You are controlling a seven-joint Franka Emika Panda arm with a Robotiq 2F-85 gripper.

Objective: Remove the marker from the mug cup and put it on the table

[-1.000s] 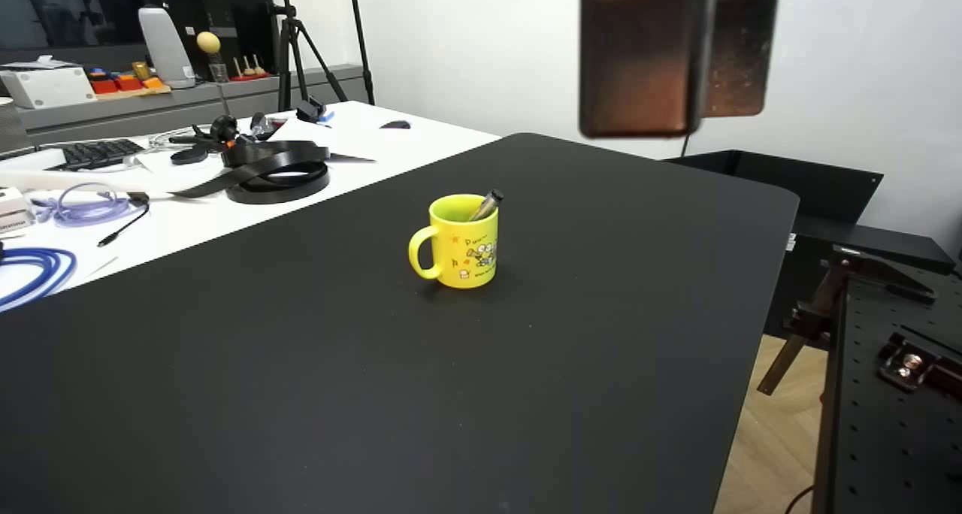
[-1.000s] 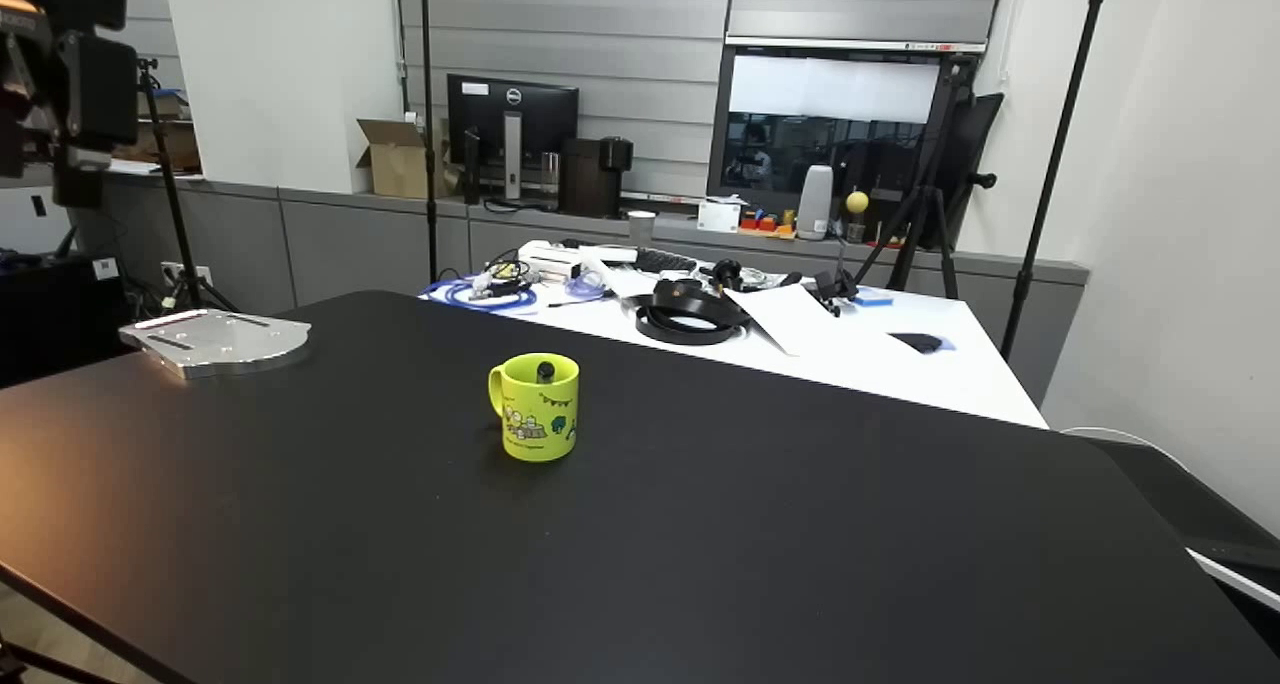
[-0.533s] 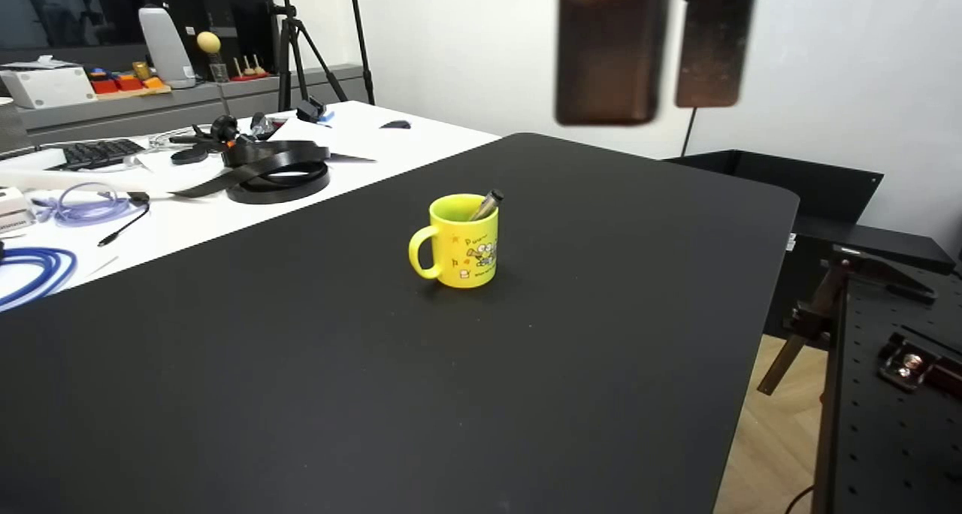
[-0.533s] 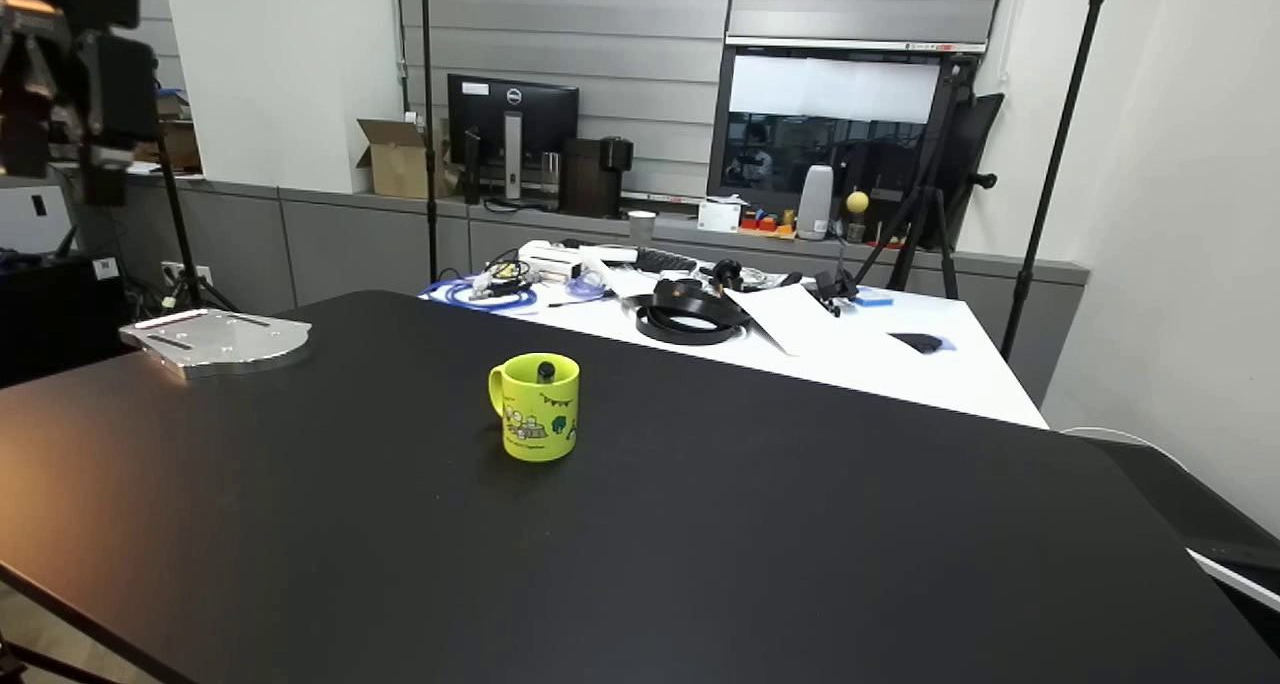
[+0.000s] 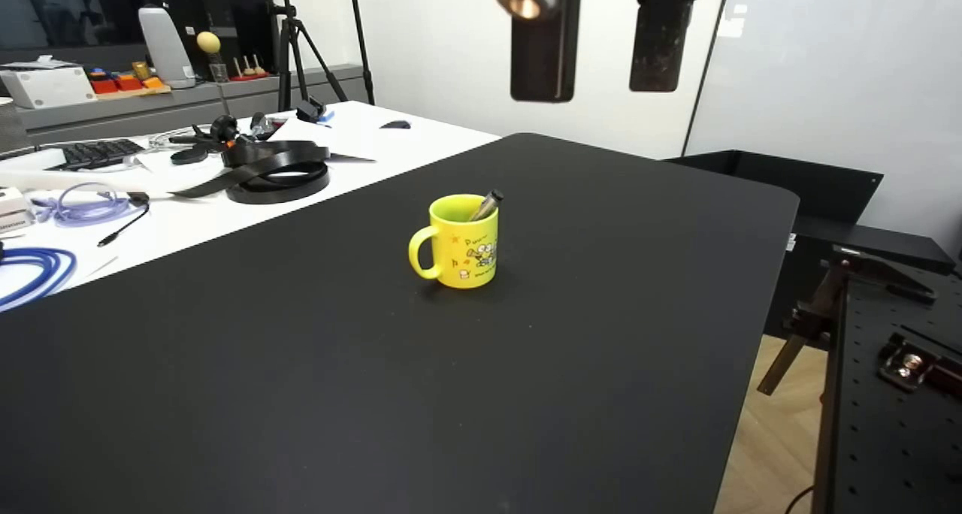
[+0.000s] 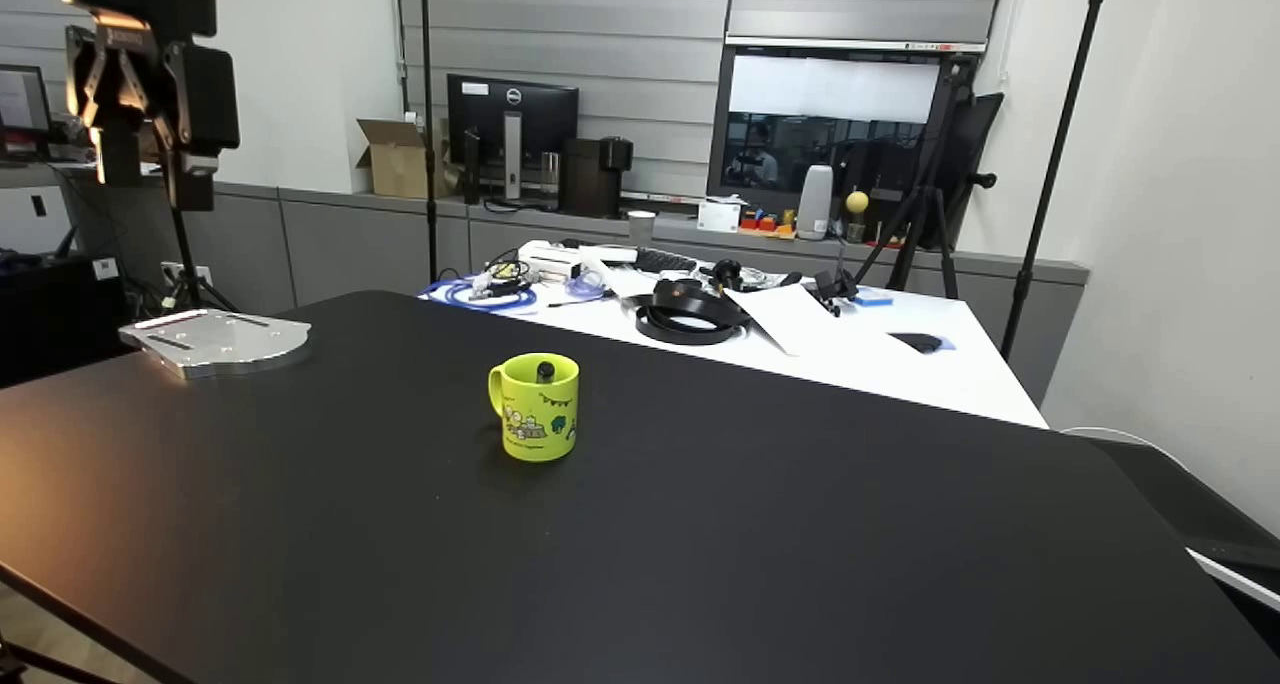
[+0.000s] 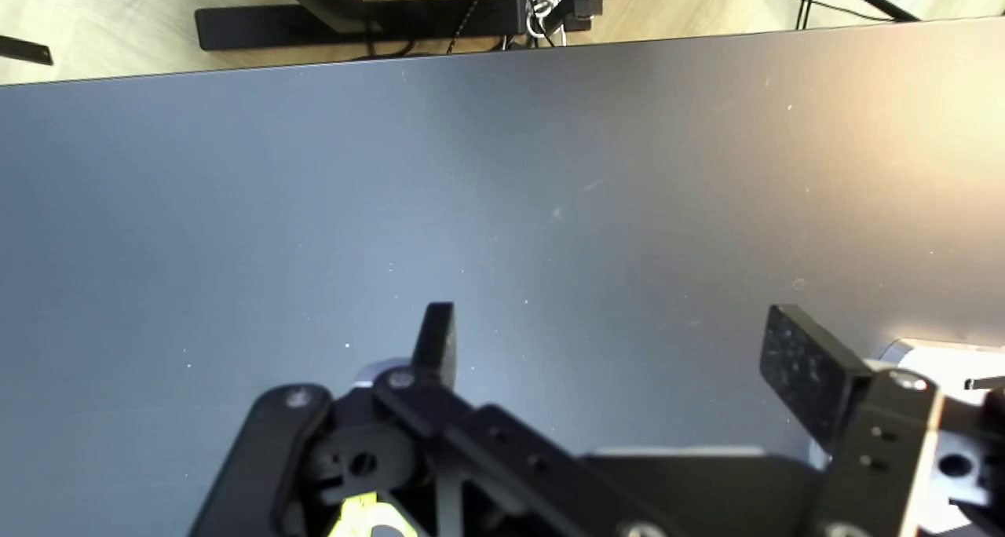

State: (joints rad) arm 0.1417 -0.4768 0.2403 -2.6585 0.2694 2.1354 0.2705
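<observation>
The yellow mug cup [image 5: 466, 251] stands upright on the black table [image 5: 451, 394]. It also shows in an exterior view [image 6: 540, 426]. The marker [image 5: 487, 204] leans inside it, with its dark end above the rim; in an exterior view mostly its dark end [image 6: 545, 371] shows. My gripper [image 5: 600, 95] is open and empty, high above the table and apart from the mug. In an exterior view the gripper [image 6: 155, 192] hangs to the left of the mug. In the wrist view the gripper [image 7: 612, 309] is wide apart; a yellow bit of the mug [image 7: 357, 513] shows behind its linkage. The marker is hidden there.
A silver metal plate [image 6: 220, 342] lies at the table's edge. It shows partly in the wrist view. A white desk [image 5: 428, 134] with cables and black straps [image 5: 278, 183] adjoins the table. A clamp [image 5: 819, 303] and a black perforated surface [image 5: 894, 424] stand beside the table.
My gripper has moved leftward in an exterior view and rightward in an exterior view. The gap between its fingers shows wider in an exterior view. The mug and marker have not moved.
</observation>
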